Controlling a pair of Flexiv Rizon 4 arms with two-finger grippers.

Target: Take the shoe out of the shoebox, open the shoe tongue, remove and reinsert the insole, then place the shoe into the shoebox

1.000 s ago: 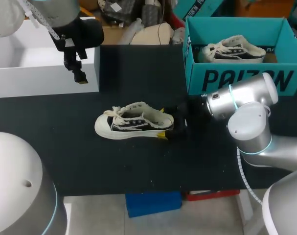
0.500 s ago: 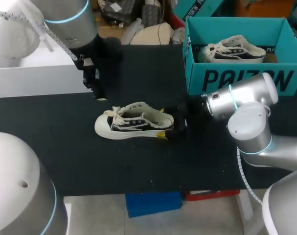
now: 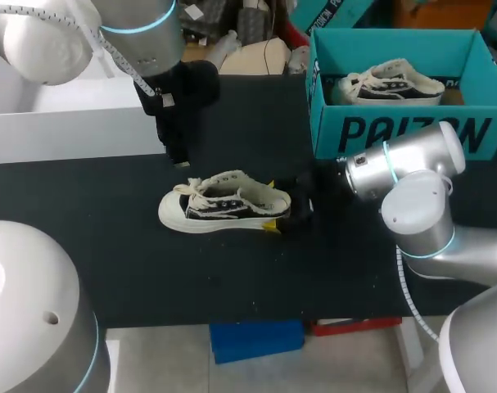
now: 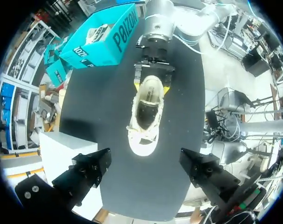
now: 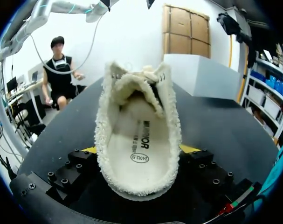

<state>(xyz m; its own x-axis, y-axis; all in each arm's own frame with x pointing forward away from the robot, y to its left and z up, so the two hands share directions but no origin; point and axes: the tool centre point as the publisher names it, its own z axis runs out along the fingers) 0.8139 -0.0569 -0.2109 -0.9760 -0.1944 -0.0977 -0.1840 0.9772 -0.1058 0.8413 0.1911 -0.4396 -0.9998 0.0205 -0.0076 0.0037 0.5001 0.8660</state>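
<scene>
R hand nearer fleece-lined blk/white shoe [image 3: 223, 205]

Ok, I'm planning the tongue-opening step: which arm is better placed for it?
Left. The left tool, open and empty, hangs near the laced toe end of the shoe. The right tool is shut on the heel, steadying the shoe on the table, so it likely should stay put.
</scene>
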